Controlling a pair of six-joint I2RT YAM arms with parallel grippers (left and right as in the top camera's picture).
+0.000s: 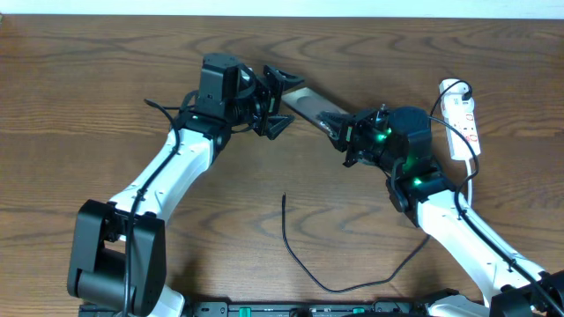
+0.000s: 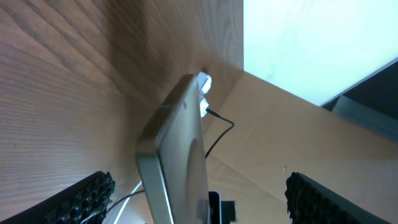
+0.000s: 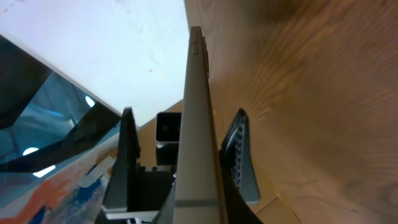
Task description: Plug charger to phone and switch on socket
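Phone (image 1: pixel 308 104) is held up in the air above the table (image 1: pixel 88 88), between the two grippers; it lies slantwise in the overhead view.

Left gripper (image 1: pixel 284 104): spread wide at one end of the phone. In the left wrist view both fingers (image 2: pixel 87 199) stand well clear of the phone (image 2: pixel 180 143).

Right gripper (image 1: pixel 339 132): at the other end, jaws narrowed about the phone (image 3: pixel 198 124). One pad (image 3: pixel 239 155) is against it and a gap shows on the other side, but this gripper is holding the phone up.

Charger (image 1: pixel 304 264): black cable looping over bare table, free tip (image 1: pixel 284 197) lying well apart from the phone. The other end runs up toward the socket (image 1: pixel 461 119).

Socket: white strip at the far right, flat. Its red marks are too small to read. The phone's edge and one broad face show, with no legible lettering.
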